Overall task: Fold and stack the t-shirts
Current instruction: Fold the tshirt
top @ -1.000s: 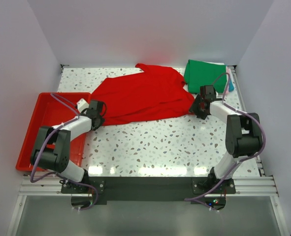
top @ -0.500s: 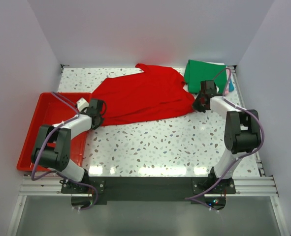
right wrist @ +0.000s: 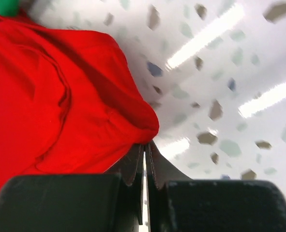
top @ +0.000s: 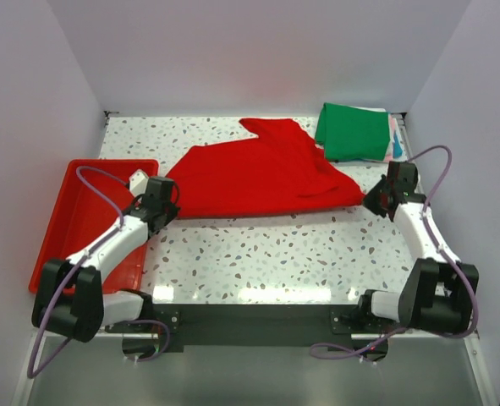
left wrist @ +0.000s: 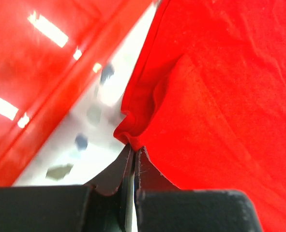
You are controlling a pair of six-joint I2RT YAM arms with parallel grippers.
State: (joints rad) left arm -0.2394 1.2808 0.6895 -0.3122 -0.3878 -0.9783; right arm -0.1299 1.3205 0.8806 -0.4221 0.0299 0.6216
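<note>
A bright red t-shirt (top: 262,173) lies spread and pulled taut across the middle of the table. My left gripper (top: 167,205) is shut on its left corner, beside the tray. The left wrist view shows the red t-shirt (left wrist: 215,92) bunched into a small fold at the closed tips of my left gripper (left wrist: 134,148). My right gripper (top: 370,203) is shut on the right corner; in its wrist view the red t-shirt (right wrist: 55,96) ends in a pinch at my right gripper (right wrist: 146,144). A folded green t-shirt (top: 354,131) tops a stack at the back right.
A rigid red plastic tray (top: 72,216) sits at the left, partly under my left arm; its wall (left wrist: 41,67) runs beside the shirt corner. White, pink and teal folded edges (top: 394,139) peek out under the green shirt. White walls close in on three sides.
My right gripper has moved right toward the table's edge, dragging the shirt's right corner with it. The red shirt is now stretched wider and flatter. My left gripper kept its place on the left corner.
</note>
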